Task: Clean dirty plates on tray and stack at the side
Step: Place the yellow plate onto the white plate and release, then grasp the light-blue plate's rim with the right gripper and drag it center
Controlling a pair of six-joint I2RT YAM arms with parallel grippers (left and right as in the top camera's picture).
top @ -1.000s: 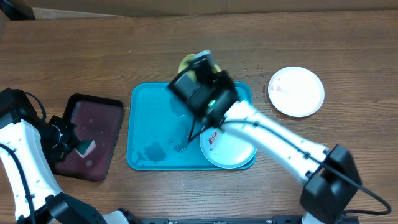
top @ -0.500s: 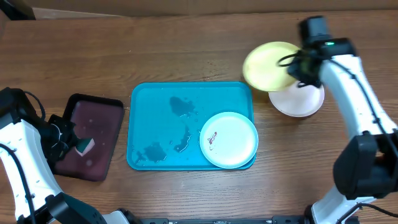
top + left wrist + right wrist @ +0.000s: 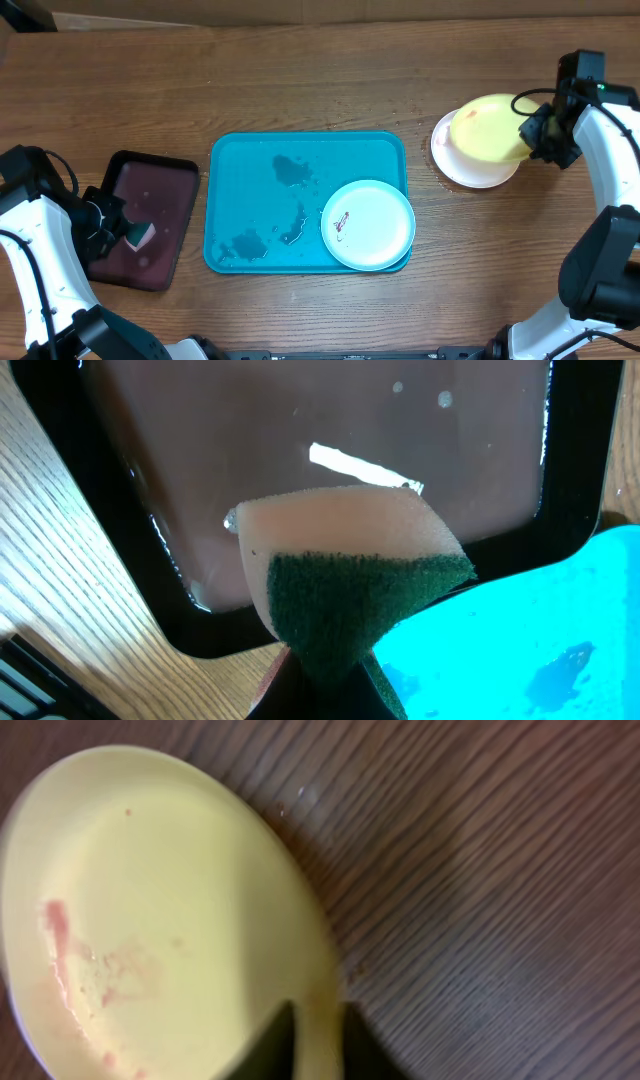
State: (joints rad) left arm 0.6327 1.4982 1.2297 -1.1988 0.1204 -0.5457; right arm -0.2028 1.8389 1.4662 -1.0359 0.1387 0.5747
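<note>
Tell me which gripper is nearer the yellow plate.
Right. The right gripper has the rim of the yellow plate between its fingers, above the white plate. The left gripper is far across the table, holding a sponge over the maroon tray.

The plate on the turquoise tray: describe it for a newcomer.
A large turquoise rectangular plastic tray lies mid-table. In its lower right corner, seen from overhead, sits a small round white plastic plate with a pale teal rim. Only it is on the tray; the yellow-green plate and plain white plate are off right.
</note>
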